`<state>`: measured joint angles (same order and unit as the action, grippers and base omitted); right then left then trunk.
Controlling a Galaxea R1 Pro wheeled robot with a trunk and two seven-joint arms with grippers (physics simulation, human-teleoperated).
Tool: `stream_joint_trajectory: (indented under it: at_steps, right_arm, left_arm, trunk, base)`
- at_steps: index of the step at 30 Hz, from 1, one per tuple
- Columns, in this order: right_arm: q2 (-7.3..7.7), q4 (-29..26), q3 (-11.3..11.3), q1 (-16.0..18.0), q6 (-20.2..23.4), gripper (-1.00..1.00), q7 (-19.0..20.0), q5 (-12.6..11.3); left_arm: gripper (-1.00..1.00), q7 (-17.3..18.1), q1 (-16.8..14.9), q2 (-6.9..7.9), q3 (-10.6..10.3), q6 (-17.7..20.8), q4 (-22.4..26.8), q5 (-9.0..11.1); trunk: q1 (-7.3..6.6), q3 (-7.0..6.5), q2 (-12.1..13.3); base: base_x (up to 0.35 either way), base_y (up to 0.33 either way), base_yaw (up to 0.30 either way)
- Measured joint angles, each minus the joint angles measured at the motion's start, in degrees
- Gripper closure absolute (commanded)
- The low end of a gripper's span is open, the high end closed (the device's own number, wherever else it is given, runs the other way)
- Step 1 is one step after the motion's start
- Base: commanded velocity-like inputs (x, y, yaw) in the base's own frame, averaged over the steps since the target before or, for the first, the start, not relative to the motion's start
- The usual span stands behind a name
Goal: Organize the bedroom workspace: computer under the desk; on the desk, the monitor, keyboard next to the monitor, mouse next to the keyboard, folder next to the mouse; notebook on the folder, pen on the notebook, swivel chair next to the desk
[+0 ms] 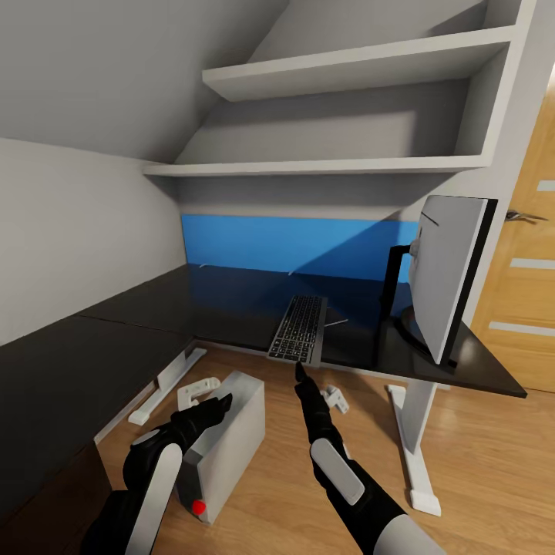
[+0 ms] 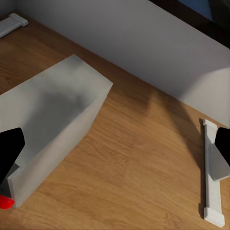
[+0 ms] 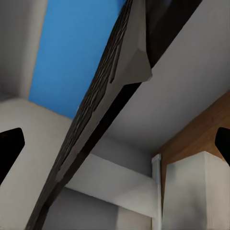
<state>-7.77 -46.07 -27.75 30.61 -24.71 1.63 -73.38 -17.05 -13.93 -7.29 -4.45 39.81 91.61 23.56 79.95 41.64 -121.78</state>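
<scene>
At centre frame of the head view the keyboard point(image 1: 299, 329) is seen lying on the desk point(image 1: 231, 308), its near end overhanging the front edge. The right gripper point(image 1: 299, 372) is held just below that end, empty; its fingers are seen spread wide in the right wrist view. An upward nudge could tip the keyboard or knock it off the edge. At right the monitor point(image 1: 447, 277) is stood near the desk's end. At lower left the computer point(image 1: 223, 439) is left on the floor, beside the empty left gripper point(image 1: 223, 402), also held wide open.
</scene>
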Motion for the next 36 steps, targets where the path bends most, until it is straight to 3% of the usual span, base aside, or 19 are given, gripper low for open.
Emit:
stream_joint_trajectory:
  at_steps: [4, 5, 6, 10, 14, 17, 28, 36]
  right_arm:
    - [0.09, -0.17, 0.10, 0.00, 1.02, -1.00, -0.03, -2.63]
    - [0.15, -0.26, 0.14, 0.00, 1.90, -1.00, -0.03, -4.76]
    - [0.23, -0.38, 0.16, 0.00, 4.91, -1.00, -0.02, -11.04]
    - [0.21, -0.48, -0.02, 0.00, 7.10, -1.00, 0.06, -15.10]
    - [0.14, -0.40, -0.85, 0.00, 7.47, -1.00, 0.22, -15.56]
    - [0.04, -0.49, -3.17, 0.00, 7.58, -1.00, 0.25, -13.61]
    - [0.03, -0.61, -4.00, 0.00, 7.31, -1.00, 0.89, -12.55]
    - [0.01, -0.63, -3.82, 0.00, 7.17, -1.00, 9.02, -12.65]
  left_arm:
    - [-1.00, 0.01, 0.00, 0.00, 0.00, 0.01, -0.02, 0.02]
    - [-1.00, 0.01, 0.00, 0.00, 0.00, 0.01, -0.04, 0.04]
    - [-1.00, 0.04, 0.00, 0.00, 0.00, 0.02, -0.11, 0.06]
    - [-1.00, 0.06, 0.00, 0.00, 0.00, 0.02, -0.16, 0.07]
    - [-1.00, 0.07, 0.00, 0.00, 0.00, 0.02, -0.17, 0.07]
    - [-1.00, 0.09, 0.00, 0.00, 0.00, 0.02, -0.24, 0.08]
    - [-1.00, 0.10, 0.00, 0.00, 0.00, 0.02, -0.24, 0.04]
    - [-1.00, 0.10, 0.00, 0.00, 0.00, 0.00, -0.21, 0.01]
  trunk:
    - [0.00, 0.00, 0.00]
    - [0.00, 0.00, 0.00]
    - [0.00, 0.00, 0.00]
    - [0.00, 0.00, 0.00]
    - [0.00, 0.00, 0.00]
    - [0.00, 0.00, 0.00]
    - [0.00, 0.00, 0.00]
    - [-0.21, -0.17, 0.39]
  base:
    - [0.000, 0.000, 0.000]
    - [0.000, 0.000, 0.000]
    - [0.000, 0.000, 0.000]
    - [0.000, 0.000, 0.000]
    - [0.000, 0.000, 0.000]
    - [0.000, 0.000, 0.000]
    - [0.000, 0.000, 0.000]
    - [0.000, 0.000, 0.000]
